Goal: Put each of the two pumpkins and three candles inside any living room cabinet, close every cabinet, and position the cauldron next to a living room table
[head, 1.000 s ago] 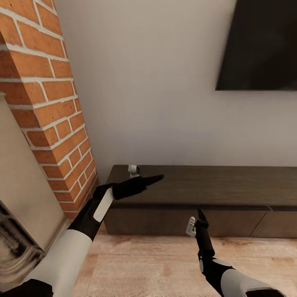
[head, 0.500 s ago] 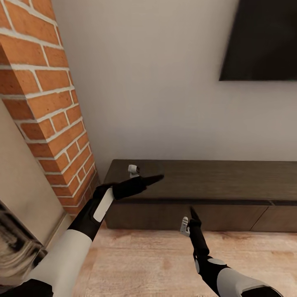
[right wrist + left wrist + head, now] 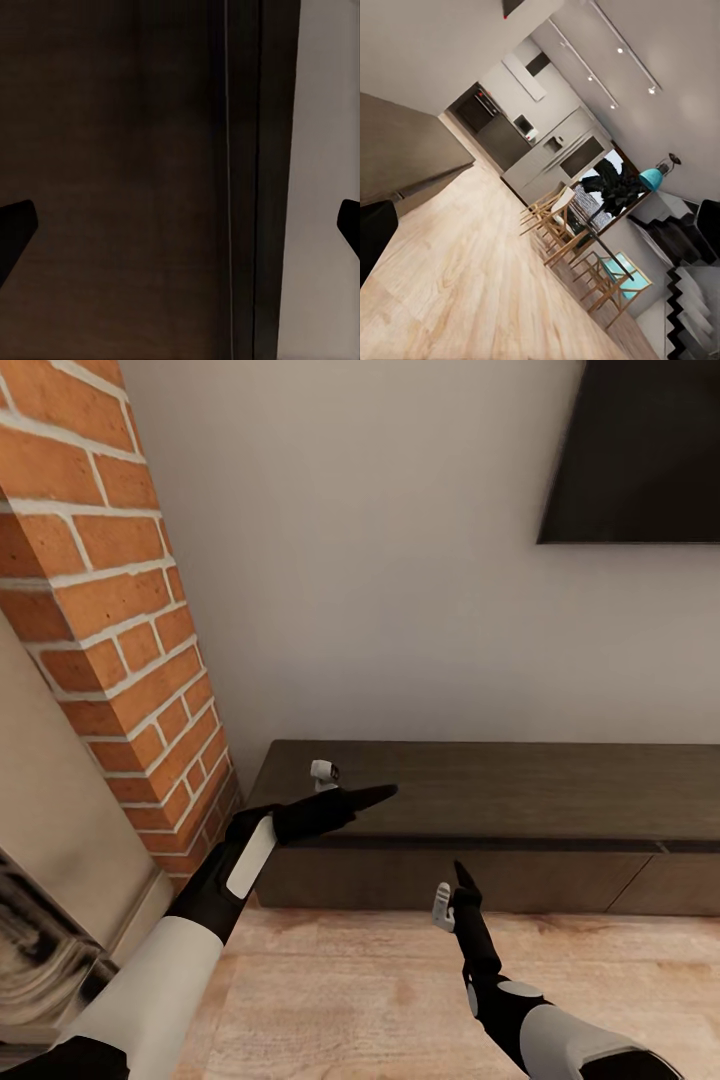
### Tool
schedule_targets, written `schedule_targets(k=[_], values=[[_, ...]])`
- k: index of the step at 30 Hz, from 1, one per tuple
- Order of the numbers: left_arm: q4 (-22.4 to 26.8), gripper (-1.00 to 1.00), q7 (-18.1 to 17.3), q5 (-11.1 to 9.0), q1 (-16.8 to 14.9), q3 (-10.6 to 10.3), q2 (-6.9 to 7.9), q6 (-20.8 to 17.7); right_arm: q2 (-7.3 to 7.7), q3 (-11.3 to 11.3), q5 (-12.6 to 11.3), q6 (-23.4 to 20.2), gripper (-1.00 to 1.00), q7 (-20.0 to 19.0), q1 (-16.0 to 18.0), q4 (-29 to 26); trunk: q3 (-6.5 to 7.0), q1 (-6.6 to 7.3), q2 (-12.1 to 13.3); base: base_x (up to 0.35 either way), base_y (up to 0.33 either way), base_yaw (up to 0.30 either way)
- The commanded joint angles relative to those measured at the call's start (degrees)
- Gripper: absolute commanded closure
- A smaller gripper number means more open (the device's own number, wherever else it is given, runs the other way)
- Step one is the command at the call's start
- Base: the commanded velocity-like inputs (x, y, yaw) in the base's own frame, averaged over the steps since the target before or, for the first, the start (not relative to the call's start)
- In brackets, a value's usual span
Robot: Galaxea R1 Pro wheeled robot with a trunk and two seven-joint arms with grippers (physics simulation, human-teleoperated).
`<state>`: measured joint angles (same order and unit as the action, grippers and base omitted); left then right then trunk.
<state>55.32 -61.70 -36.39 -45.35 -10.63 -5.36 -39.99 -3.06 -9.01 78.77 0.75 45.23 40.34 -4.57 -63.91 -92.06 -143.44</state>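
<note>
Brick pillar (image 3: 110, 620) stands at far left, close beside the left gripper (image 3: 375, 794); that gripper is spread. The cabinet (image 3: 520, 800) sits against the wall, long axis running left to right along it, drawer fronts facing the robot. The right gripper (image 3: 462, 877), fingers spread and empty, hovers near the drawer front. Risk: handleless fronts offer little purchase, so fingers may slip; the left arm may strike the brick.
</note>
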Motion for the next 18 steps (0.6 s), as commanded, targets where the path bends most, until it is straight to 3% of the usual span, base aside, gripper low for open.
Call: schedule_targets(k=[1,2,4,14,18], values=[[-0.02,-1.0,0.0,0.0,0.0,0.0,0.0,0.0,-0.01,-0.02,-0.01,0.15,-1.0,0.02,0.0,0.0,0.0,0.0,0.0,0.0,0.0,0.0],[-0.01,-1.0,0.0,-1.89,0.0,0.0,0.01,0.07,-0.01,-0.04,-0.08,0.48,-1.0,0.04,0.01,0.04,0.0,0.0,0.0,0.216,0.0,0.0],[0.02,-1.0,0.0,-2.54,0.0,0.0,0.06,0.08,-0.01,-0.04,-0.1,0.59,-1.0,0.04,0.01,0.07,0.0,0.0,0.0,0.256,0.0,0.0],[-0.05,-1.0,0.0,-3.06,0.05,-0.05,0.13,0.17,0.1,-0.21,-0.1,2.08,-1.0,0.25,0.01,0.11,0.0,0.0,0.0,0.058,0.0,0.0],[-0.04,-1.0,0.0,-3.07,0.08,-0.03,0.09,0.18,0.0,-0.23,-0.11,2.27,-1.0,0.35,-0.02,0.13,0.0,0.0,0.0,0.236,0.0,0.0]])
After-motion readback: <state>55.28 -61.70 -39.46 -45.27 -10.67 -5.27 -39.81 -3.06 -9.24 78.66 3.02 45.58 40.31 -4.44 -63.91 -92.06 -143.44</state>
